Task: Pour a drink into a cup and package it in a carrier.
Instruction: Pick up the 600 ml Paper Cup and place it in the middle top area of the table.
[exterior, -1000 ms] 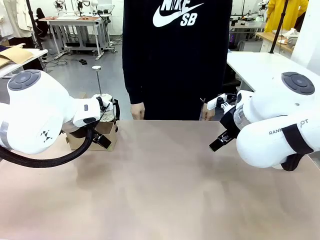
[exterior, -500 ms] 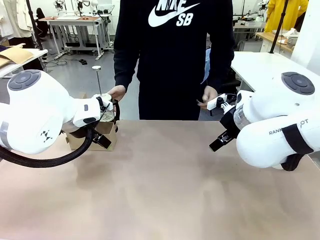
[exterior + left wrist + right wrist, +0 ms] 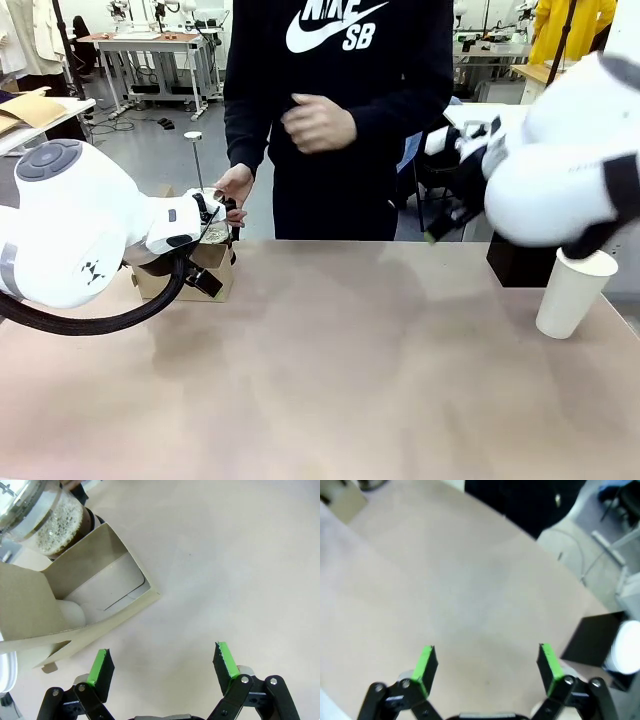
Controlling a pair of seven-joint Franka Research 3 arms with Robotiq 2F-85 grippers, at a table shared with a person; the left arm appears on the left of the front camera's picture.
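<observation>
My left jaws stand open, green pads (image 3: 101, 666) well apart, with nothing between them. They hang over the bare bench (image 3: 330, 370), just beside the carrier (image 3: 85, 587), whose brown cardboard walls rise ahead of them and to one side in my left wrist view. Behind the carrier sits a glass pot (image 3: 35, 505) holding the drink (image 3: 75, 522), frothy on top and dark beneath. In the front view the carrier (image 3: 190, 275) sits at the bench's far left edge, partly hidden behind my left arm. The person's hand (image 3: 236, 188) is at the pot there, and their other hand (image 3: 320, 122) is raised at chest height. My right jaws are open too and hold nothing, lifted high above open bench. The right wrist picture is blurred, but it shows the black box (image 3: 592, 640) off to one side with a round white top just past it. The cup (image 3: 572, 292) stands upright near the bench's right edge, just beside that black box (image 3: 518, 262) and well apart from the carrier.
</observation>
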